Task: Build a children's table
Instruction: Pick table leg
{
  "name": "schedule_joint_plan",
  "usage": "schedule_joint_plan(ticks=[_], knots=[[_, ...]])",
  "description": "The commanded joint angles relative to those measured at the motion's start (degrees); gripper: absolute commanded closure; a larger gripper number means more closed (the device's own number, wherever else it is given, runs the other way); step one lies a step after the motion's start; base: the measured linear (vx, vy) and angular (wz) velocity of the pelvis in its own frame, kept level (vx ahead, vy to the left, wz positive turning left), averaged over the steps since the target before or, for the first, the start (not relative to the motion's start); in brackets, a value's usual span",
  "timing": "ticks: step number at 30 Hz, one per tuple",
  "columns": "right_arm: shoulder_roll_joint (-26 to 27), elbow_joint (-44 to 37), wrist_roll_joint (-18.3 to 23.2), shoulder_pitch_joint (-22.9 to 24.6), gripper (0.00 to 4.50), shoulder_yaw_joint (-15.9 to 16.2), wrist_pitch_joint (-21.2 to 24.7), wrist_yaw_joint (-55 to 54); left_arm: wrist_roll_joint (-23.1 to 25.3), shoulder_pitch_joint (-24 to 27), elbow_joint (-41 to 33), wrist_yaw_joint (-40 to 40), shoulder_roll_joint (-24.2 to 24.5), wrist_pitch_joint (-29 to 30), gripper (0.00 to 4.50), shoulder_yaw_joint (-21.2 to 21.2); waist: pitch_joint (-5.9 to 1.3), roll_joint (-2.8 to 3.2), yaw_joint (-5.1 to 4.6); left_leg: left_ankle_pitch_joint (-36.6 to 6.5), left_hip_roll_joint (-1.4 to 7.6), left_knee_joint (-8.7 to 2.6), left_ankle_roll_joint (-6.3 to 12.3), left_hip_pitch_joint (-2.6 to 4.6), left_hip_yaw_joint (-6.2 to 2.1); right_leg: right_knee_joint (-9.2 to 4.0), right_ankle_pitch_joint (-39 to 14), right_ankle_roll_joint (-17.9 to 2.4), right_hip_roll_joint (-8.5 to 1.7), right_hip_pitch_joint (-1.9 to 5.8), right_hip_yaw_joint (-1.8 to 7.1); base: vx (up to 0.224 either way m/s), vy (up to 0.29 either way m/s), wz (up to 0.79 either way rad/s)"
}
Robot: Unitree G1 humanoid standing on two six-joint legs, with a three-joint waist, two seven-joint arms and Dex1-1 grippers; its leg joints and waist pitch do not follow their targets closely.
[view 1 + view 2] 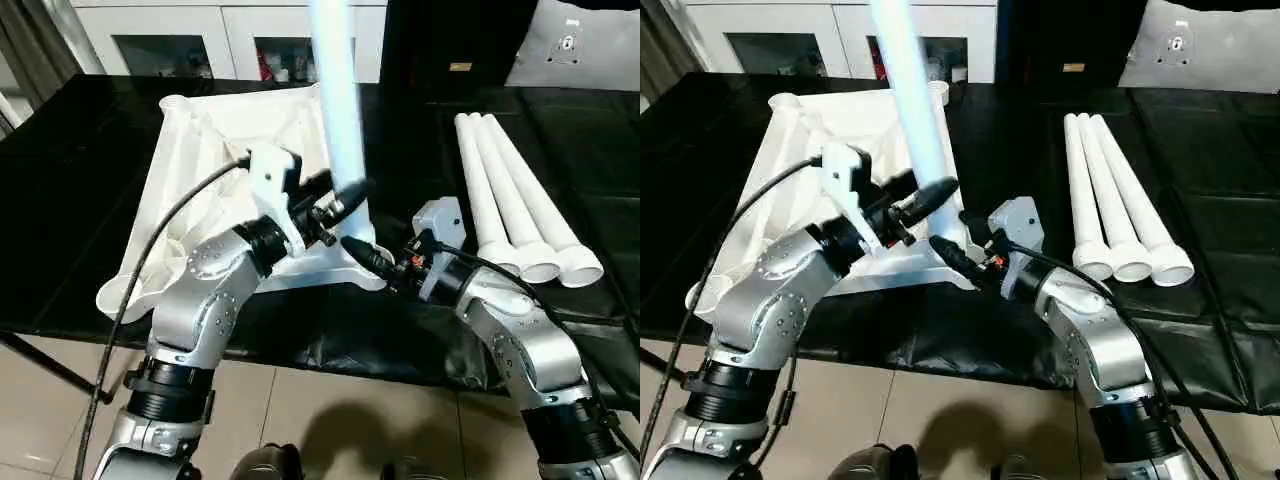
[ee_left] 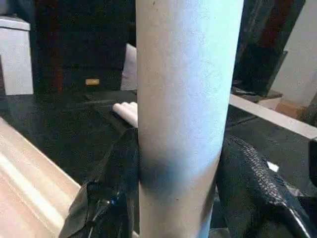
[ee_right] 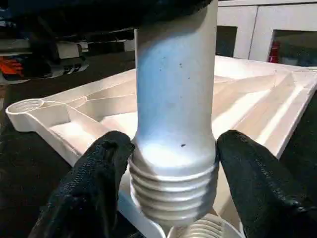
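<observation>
Tabletop (image 1: 235, 130): we see it ribs-up on the black work table (image 1: 80, 180).
Leg (image 1: 338, 110): upright over the tabletop's near corner socket (image 3: 200, 230), thread exposed; its upper end is cut off.
Left gripper (image 1: 345, 200): clamped on the leg above the socket.
Right gripper (image 3: 173, 173): fingers flank the thread, one touching, one just clear.
Spare legs (image 1: 510, 190): three, well right of the tabletop.
</observation>
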Motion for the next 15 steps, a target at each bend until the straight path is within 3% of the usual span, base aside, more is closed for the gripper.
schedule_joint_plan(ticks=[1,5,6,9,10,11,15], knots=[[-0.36,-0.80,1.25,-0.29,0.97,-1.07,0.46,0.67,-0.25,-1.34,0.36,0.39,0.40,0.44,2.55,1.24,-4.60,-0.76,-0.15,-12.79,4.88,-3.66,4.31,2.15,-2.15,-4.84,-6.81,-13.06,-5.10,1.84,2.59,0.000,0.000,0.00],[-2.98,-4.53,9.61,-0.76,0.51,-7.01,7.95,2.63,-4.34,-3.45,1.79,-2.75,1.84,4.39,2.55,3.58,-4.52,-0.70,0.01,-12.62,4.82,-3.76,4.41,2.32,-2.24,-4.68,-6.10,-13.61,-5.01,2.05,2.57,0.000,0.000,0.00],[-2.98,-4.53,9.61,-0.76,0.51,-7.01,7.95,2.63,-4.34,-3.45,1.79,-2.75,1.84,4.39,2.55,3.58,-4.52,-0.70,0.01,-12.62,4.82,-3.76,4.41,2.32,-2.24,-4.68,-6.10,-13.61,-5.01,2.05,2.57,0.000,0.000,0.00],[-6.10,-6.75,16.49,-1.93,0.22,-11.52,15.76,4.11,-10.74,-5.32,2.48,-7.47,3.31,10.14,2.55,5.99,-4.57,-0.61,0.16,-11.66,4.58,-3.53,4.61,2.24,-2.13,-4.66,-6.32,-14.23,-5.09,1.99,2.47,0.000,0.000,0.00],[-6.10,-6.75,16.49,-1.93,0.15,-11.52,15.76,4.11,-10.74,-5.32,2.48,-7.47,3.31,10.14,2.55,5.99,-4.52,-0.61,0.15,-11.53,4.45,-3.50,4.55,2.34,-2.10,-4.67,-6.70,-14.35,-5.09,2.02,2.43,0.000,0.000,0.00],[-8.30,-7.68,21.19,-2.40,0.07,-13.31,21.26,5.85,-15.69,-6.56,2.66,-11.24,4.42,14.40,2.55,7.22,-4.49,-0.43,0.23,-11.41,4.50,-3.47,4.36,2.36,-2.14,-4.67,-7.03,-14.44,-5.05,2.02,2.36,0.000,0.000,0.00],[-9.79,-8.21,28.24,-3.00,0.07,-16.03,25.62,7.89,-19.24,-7.97,3.05,-16.75,6.15,17.64,2.55,7.21,-4.41,-0.35,0.37,-11.28,4.51,-3.46,4.49,2.32,-2.07,-4.85,-7.78,-14.55,-5.08,1.88,2.37,0.000,0.000,0.00]])
